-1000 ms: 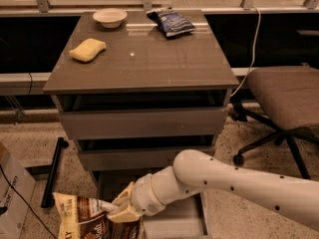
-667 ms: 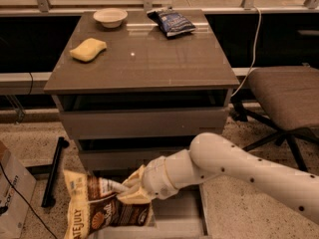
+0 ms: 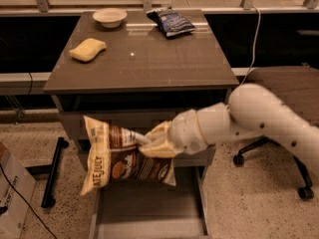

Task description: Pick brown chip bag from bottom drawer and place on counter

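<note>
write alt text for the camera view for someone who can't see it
The gripper holds the brown chip bag in the air above the open bottom drawer, below the level of the counter. On the counter lie a yellow sponge, a white bowl and a dark blue chip bag.

The gripper (image 3: 149, 144) hangs in front of the cabinet, below the counter (image 3: 149, 68), pinching the brown chip bag (image 3: 124, 158) over the open bottom drawer (image 3: 149, 213). The counter's front lip juts out right above the bag. Up top, the middle and front right are open room. The yellow sponge (image 3: 87, 49) sits front left, with the bowl (image 3: 109, 17) and dark blue chip bag (image 3: 172, 22) along the back. An office chair (image 3: 289, 76) crowds the right side (the arm fills that flank too).
</note>
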{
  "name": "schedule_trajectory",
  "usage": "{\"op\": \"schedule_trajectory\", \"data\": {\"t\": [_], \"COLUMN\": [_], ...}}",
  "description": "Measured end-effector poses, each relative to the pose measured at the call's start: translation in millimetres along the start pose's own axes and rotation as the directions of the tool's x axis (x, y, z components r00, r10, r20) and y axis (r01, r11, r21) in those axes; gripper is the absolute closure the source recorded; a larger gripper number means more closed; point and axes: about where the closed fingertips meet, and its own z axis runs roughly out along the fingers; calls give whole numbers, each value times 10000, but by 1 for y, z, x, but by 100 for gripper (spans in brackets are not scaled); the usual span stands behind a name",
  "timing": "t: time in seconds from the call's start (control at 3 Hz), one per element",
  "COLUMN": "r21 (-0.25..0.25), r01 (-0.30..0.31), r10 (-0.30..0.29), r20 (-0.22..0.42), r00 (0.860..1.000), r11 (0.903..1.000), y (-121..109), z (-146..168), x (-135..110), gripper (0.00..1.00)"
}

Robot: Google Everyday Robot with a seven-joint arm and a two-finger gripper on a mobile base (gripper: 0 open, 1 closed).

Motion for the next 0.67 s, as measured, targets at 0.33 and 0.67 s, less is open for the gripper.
{"op": "schedule_trajectory", "data": {"t": [0.33, 0.67], "r21": [391, 700], "r01": [453, 619], "r10": [-454, -635], "r20": [27, 217], "r00": [9990, 9977], "r11": [9982, 9956], "y": [-36, -48], "z": [-42, -55], "x": [-46, -59], "gripper": [100, 100]}}
